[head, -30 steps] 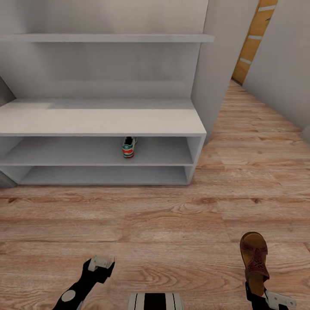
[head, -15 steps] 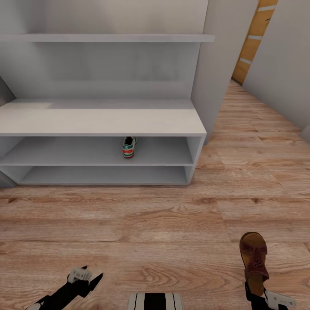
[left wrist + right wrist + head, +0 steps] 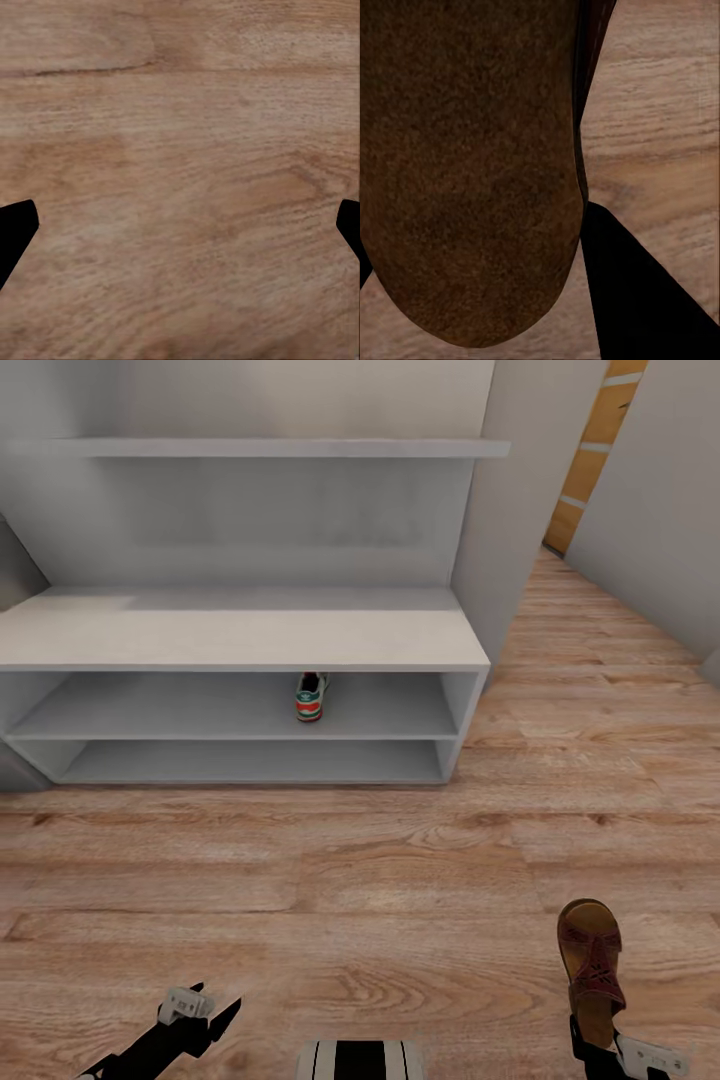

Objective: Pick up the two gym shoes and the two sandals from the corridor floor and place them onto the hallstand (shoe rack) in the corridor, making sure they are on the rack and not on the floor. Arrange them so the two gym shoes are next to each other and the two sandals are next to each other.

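One gym shoe stands on the upper low shelf of the hallstand. The right gripper grips a brown sandal by its heel above the corridor floor, still to be racked. The left gripper hangs empty, fingers spread.

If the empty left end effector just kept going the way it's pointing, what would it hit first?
Most likely the corridor floor: the left end effector looks at bare wood planks, open fingers apart at the picture's edges. How far off the floor lies is unclear.
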